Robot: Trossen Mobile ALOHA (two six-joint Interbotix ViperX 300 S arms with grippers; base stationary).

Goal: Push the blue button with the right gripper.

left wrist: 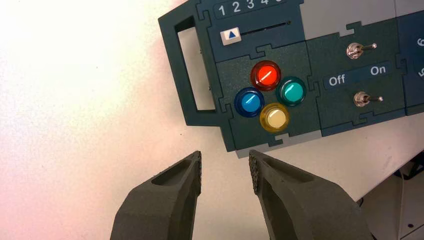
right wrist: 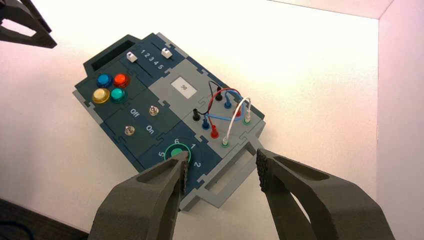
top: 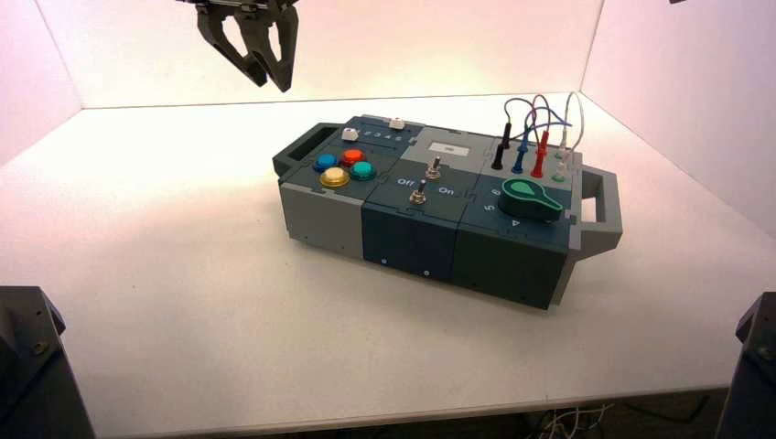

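Blue button [right wrist: 104, 81] sat beside the red [right wrist: 121, 80] and yellow [right wrist: 101, 95] buttons, near the box's [top: 325, 218] dark-handle end. The right gripper [right wrist: 222, 154], jaws spread, hung well apart from it, toward the grey-handle end. Numerals 5, 6, 1 and 2 ringed the green knob [right wrist: 177, 151]; farther out, switches [right wrist: 154, 110] flanked "Off" and "On", and sliders [right wrist: 131, 57] bordered "1 2 3 4 5". White tabletop [top: 183, 347] surrounded the box, its front edge well apart. The left gripper [top: 274, 87] hovered open beyond the dark handle [right wrist: 111, 54].
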